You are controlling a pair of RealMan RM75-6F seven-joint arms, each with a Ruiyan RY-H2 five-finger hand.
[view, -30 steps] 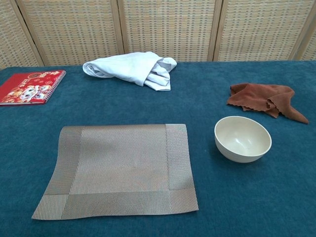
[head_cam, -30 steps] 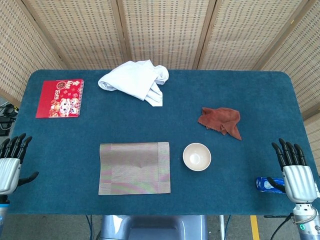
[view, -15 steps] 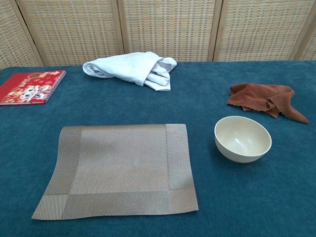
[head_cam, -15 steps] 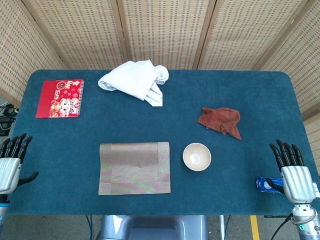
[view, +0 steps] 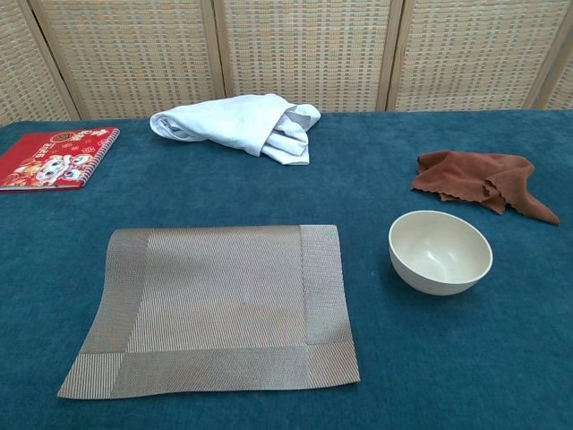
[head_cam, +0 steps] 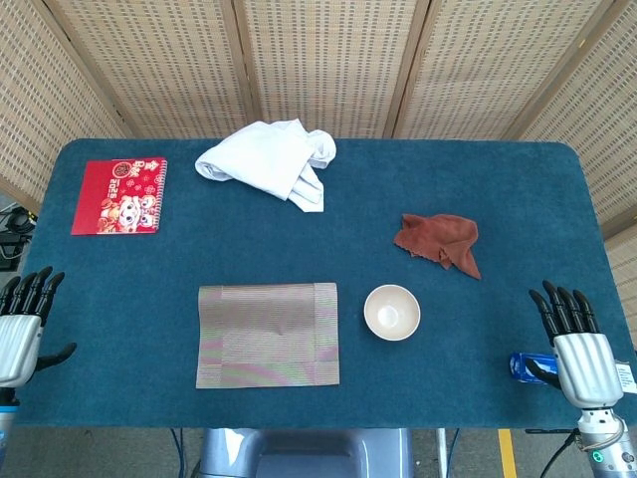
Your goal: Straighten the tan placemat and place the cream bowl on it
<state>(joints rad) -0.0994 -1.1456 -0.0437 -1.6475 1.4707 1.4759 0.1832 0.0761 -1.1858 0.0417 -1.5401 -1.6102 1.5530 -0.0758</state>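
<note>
The tan placemat lies flat near the table's front edge, left of centre, close to square with that edge. The cream bowl stands upright and empty on the cloth just right of the mat, not touching it. My left hand hovers at the table's front left corner, fingers spread and holding nothing. My right hand is at the front right corner, fingers spread, empty, well right of the bowl. Neither hand shows in the chest view.
A crumpled white cloth lies at the back centre. A brown rag sits behind the bowl. A red notebook is at the back left. A blue object lies by my right hand.
My right hand has slid slightly left and toward the front edge. The left hand, mat and bowl have not moved.
</note>
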